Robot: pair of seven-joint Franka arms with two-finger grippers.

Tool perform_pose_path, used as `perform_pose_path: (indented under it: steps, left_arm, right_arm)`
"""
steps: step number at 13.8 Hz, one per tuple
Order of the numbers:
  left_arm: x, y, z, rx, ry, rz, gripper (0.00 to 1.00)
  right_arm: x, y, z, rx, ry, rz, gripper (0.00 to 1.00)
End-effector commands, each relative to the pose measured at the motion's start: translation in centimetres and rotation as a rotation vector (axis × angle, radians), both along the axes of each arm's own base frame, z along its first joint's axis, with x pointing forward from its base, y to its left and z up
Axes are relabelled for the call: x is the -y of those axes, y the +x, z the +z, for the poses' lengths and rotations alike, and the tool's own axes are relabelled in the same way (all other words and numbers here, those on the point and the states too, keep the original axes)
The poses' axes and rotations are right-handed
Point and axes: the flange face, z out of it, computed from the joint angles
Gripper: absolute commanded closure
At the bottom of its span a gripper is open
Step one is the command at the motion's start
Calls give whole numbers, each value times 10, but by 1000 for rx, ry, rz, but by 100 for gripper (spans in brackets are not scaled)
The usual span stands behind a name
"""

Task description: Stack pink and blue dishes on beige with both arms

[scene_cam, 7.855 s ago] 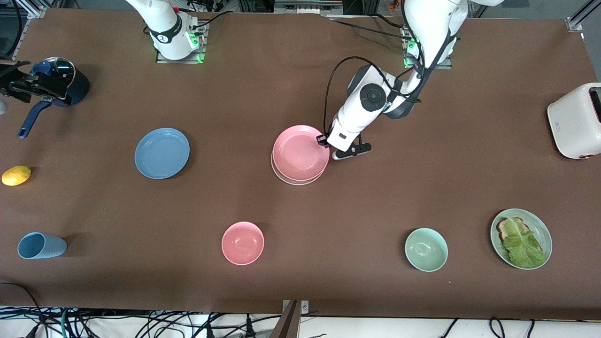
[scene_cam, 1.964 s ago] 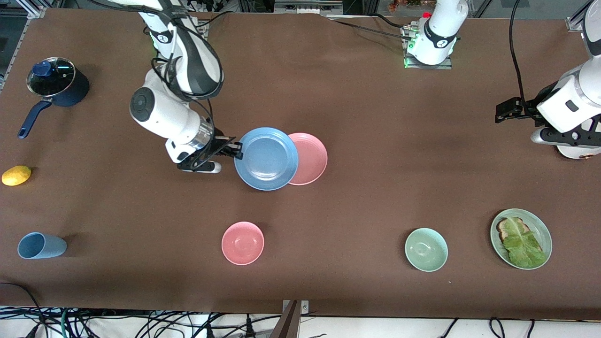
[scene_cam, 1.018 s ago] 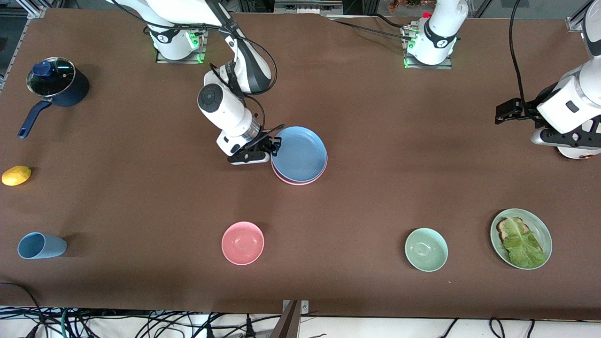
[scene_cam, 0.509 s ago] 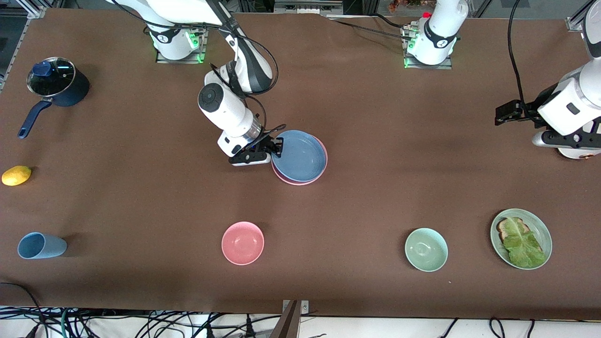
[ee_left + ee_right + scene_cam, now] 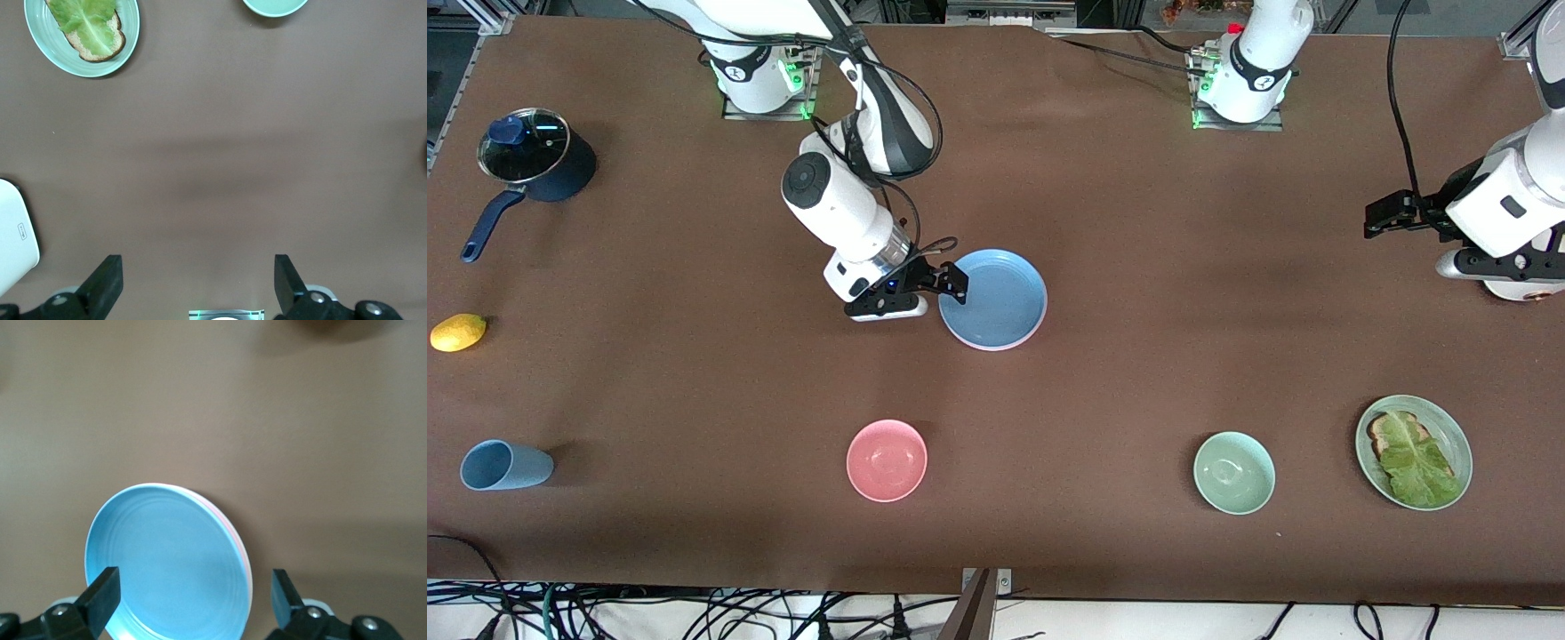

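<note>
Blue dish (image 5: 993, 299) tops the stack — right gripper (image 5: 953, 284), released at its nine o'clock rim, could nudge it; left gripper (image 5: 1375, 216) waits open.

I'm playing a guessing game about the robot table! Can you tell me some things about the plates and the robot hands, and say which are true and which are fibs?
1. The blue plate lies on top of the stack. True; a sliver of the pink plate peeks out beneath it.
2. The right tool is squeezing the blue plate. False; its fingers are open, at the plate's rim toward the right arm's end.
3. The left tool is carrying a plate. False; it is open and holds nothing, waiting near the toaster.
4. The pink bowl sits nearer the front camera than the stack. True.
5. The green bowl is full of lettuce. False; the lettuce lies on the green plate beside it.
</note>
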Motion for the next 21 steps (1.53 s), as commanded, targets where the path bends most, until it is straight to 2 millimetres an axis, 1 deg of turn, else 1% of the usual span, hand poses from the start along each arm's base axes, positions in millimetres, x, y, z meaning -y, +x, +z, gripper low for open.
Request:
perform_pose_path:
  steps: [1, 2, 4, 6, 7, 8, 10, 11, 12, 13, 15, 16, 17, 20, 21]
  left_arm:
    - [2, 4, 6, -3, -16, 10, 0]
    - [2, 4, 6, -3, -16, 10, 0]
    - [1, 4, 5, -4, -16, 10, 0]
    - [1, 4, 6, -3, -17, 7, 0]
    - [1, 4, 5, -4, -17, 7, 0]
    - [2, 4, 5, -4, -17, 6, 0]
    - [1, 4, 6, -3, -17, 6, 0]
    - [1, 4, 6, -3, -17, 4, 0]
    - [1, 4, 5, -5, -18, 3, 0]
    - [1, 4, 5, -5, -18, 3, 0]
    - [1, 4, 6, -3, -18, 1, 0]
    - [1, 4, 6, -3, -18, 1, 0]
    - [1, 4, 6, -3, -18, 1, 0]
    - [2, 4, 6, -3, -18, 1, 0]
    - [1, 4, 6, -3, -18, 0, 0]
  right_arm:
    - [37, 11, 36, -27, -69, 33, 0]
    - [56, 14, 49, -29, -150, 82, 0]
    - [86, 14, 77, -49, -263, 139, 0]
    - [139, 15, 94, -157, -349, 125, 0]
    - [171, 15, 109, -180, -404, 135, 0]
    - [197, 16, 121, -193, -414, 165, 0]
    - [256, 22, 145, -188, -388, 211, 0]
    - [275, 24, 160, -172, -376, 214, 0]
    - [290, 26, 178, -175, -368, 201, 0]
    - [298, 27, 201, -206, -367, 189, 0]
    - [308, 26, 246, -257, -369, 173, 0]
    - [314, 26, 264, -255, -370, 165, 0]
    - [320, 25, 275, -254, -365, 156, 0]
    - [329, 22, 287, -267, -358, 138, 0]
    - [327, 21, 293, -260, -358, 141, 0]
